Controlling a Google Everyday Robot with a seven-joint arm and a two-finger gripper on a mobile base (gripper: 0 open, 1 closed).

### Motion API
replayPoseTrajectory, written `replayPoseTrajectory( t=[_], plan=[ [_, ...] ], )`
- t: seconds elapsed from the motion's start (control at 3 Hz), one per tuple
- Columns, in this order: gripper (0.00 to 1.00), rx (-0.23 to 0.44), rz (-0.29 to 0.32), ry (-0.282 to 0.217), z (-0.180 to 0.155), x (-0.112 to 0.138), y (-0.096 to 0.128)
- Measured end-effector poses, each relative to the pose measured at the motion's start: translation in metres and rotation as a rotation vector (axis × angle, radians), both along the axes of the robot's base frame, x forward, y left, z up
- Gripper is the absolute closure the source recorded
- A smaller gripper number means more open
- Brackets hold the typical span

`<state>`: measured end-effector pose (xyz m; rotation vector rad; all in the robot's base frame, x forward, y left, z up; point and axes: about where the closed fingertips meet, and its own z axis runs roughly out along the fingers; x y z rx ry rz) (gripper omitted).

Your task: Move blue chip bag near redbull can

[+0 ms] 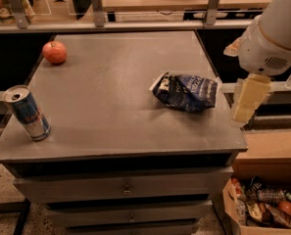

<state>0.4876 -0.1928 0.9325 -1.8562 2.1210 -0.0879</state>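
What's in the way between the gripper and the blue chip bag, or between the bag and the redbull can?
Nothing visible. The gripper hangs just off the table at its right edge, beside the blue chip bag. Only bare table lies between bag and redbull can; the apple sits far back left, off that path.
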Motion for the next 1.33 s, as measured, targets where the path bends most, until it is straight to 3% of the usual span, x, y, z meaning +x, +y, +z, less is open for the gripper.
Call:
replayPoseTrajectory(
  t=[0.67,1.0,1.33],
  plan=[
    [0.0,-0.008,0.062,0.016,-0.048,0.039,0.009],
    [0.17,0.025,0.099,0.029,-0.062,0.05,0.018],
    [0.41,0.054,0.133,0.034,-0.069,0.056,0.031]
  ],
)
